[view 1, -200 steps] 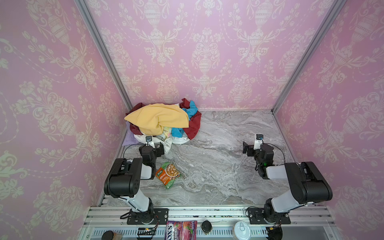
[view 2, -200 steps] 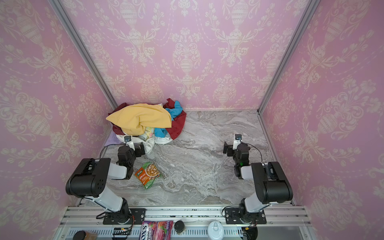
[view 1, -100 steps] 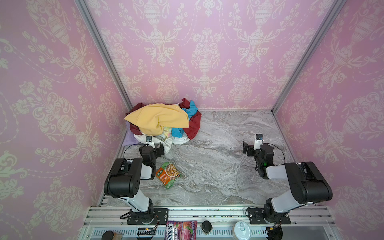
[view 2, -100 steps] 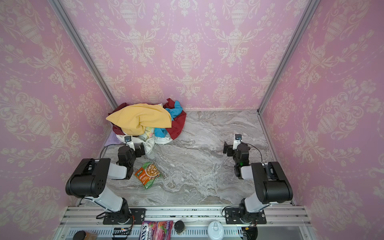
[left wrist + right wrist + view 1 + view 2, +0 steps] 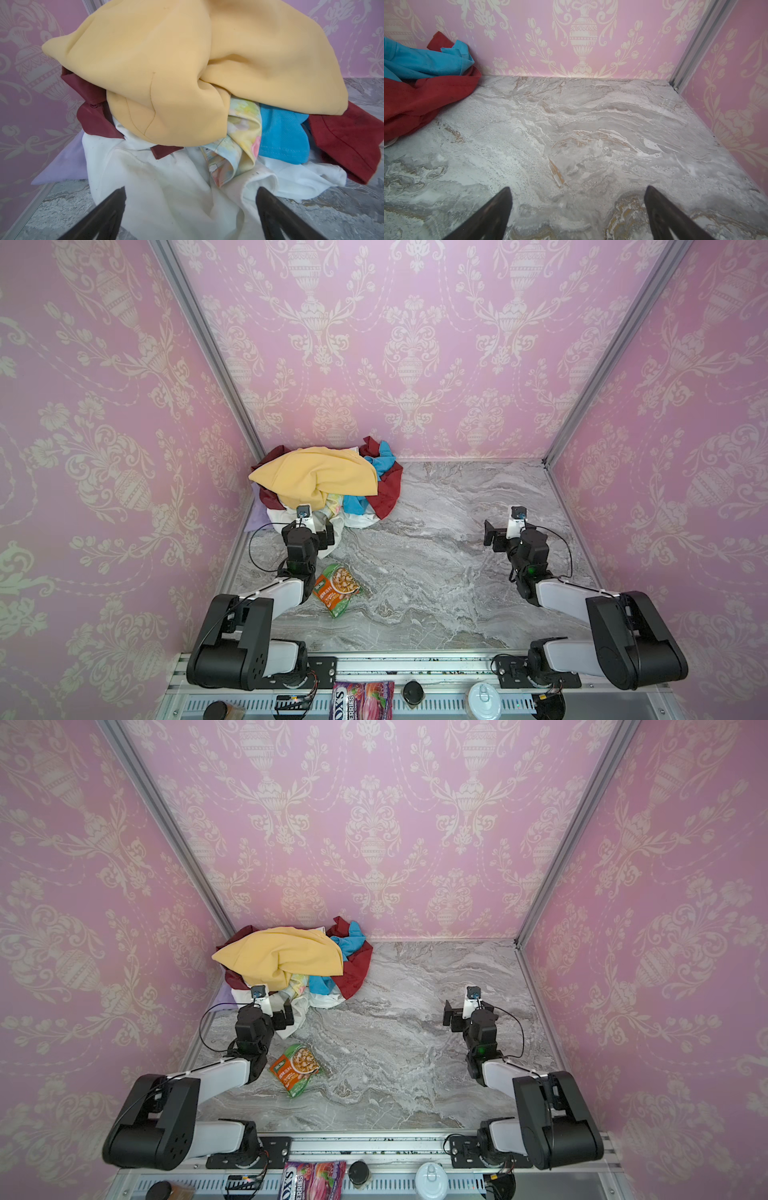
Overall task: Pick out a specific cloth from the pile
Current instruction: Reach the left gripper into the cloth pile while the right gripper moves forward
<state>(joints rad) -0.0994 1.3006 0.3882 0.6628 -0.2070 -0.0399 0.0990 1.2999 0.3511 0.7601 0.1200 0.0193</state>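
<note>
Both arms stretch low and forward, left gripper (image 5: pixel 191 189) gaping at the pile (image 5: pixel 166 72), right gripper (image 5: pixel 577 189) gaping above the table (image 5: pixel 591 124).

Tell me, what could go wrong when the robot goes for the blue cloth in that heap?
1. The blue cloth lies tucked under the yellow cloth and against the dark red cloth, so pulling may drag those along.
2. The open left hand faces the white cloth, so it might pinch that instead.
</note>
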